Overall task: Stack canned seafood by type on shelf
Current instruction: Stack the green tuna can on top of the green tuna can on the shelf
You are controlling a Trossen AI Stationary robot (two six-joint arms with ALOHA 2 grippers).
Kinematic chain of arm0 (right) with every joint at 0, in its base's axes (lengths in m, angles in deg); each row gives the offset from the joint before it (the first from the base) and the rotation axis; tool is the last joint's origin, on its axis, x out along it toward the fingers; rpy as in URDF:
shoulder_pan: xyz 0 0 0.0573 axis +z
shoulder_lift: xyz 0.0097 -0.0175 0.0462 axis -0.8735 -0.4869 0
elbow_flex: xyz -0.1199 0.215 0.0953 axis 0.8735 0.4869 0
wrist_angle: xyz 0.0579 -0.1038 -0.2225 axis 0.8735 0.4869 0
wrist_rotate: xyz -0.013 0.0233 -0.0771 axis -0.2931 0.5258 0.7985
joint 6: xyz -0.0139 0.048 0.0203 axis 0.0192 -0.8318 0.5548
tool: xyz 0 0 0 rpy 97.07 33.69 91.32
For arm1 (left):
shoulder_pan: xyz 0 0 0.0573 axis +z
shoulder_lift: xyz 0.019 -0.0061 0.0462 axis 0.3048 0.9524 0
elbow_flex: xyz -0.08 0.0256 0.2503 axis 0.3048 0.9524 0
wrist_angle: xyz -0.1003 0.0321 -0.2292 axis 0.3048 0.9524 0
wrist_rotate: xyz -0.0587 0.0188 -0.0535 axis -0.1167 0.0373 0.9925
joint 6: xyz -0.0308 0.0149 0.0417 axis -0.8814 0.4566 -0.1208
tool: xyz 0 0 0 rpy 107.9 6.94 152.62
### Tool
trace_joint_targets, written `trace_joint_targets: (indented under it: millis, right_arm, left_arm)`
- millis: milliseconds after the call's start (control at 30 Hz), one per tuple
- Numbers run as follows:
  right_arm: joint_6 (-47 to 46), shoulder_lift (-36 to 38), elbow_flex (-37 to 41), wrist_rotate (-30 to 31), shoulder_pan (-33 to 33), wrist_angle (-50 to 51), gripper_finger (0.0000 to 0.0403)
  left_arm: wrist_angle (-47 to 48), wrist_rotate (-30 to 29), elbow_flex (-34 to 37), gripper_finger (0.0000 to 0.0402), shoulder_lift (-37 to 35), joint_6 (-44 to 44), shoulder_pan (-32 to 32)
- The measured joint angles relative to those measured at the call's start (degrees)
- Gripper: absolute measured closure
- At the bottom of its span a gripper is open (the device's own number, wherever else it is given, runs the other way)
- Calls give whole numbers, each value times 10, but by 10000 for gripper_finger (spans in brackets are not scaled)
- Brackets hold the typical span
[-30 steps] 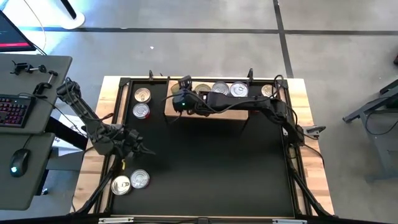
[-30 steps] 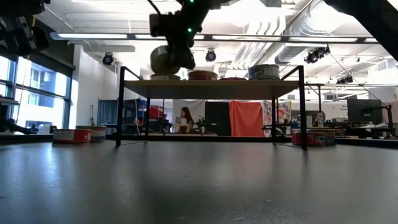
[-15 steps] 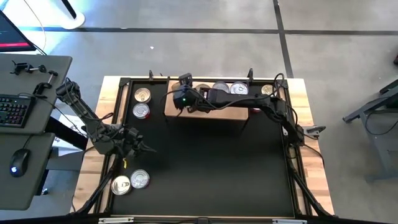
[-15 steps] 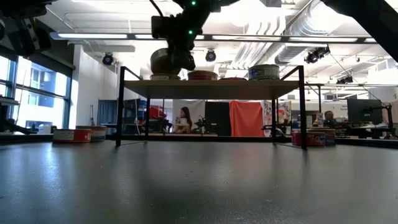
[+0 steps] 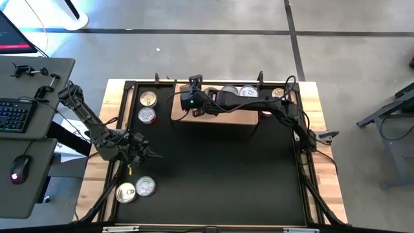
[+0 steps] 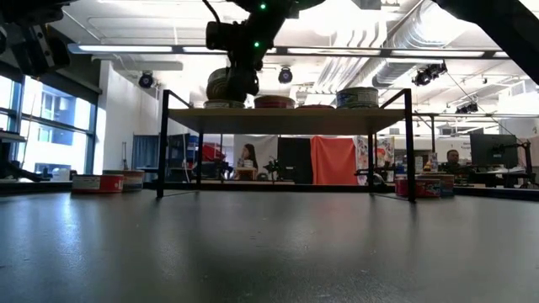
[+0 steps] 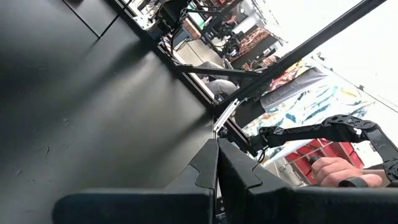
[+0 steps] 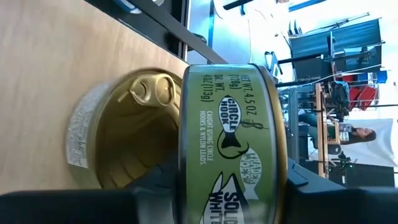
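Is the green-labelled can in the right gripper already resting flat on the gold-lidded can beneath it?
No; the green-labelled can hangs above the gold-lidded can, apart.

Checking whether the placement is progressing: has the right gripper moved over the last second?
Yes. In the high view the right gripper, holding a green-labelled can, has shifted toward the shelf's back edge; in the low view it sits lower, nearer the can already there.

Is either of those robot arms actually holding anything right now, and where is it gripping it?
Yes. The right gripper holds a green-labelled can by its sides, over a gold-lidded can on the shelf. The left gripper holds nothing.
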Motion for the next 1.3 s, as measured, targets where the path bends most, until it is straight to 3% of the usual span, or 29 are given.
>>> trace_joint_targets:
  millis: [1000,1300]
  right_arm:
    - [23,1,0,-43,-4,-3,273]
    - [3,1,0,-27,-4,-2,273]
  left_arm:
    - [0,9,0,401,0,1,0]
    - [5,9,0,402,0,1,0]
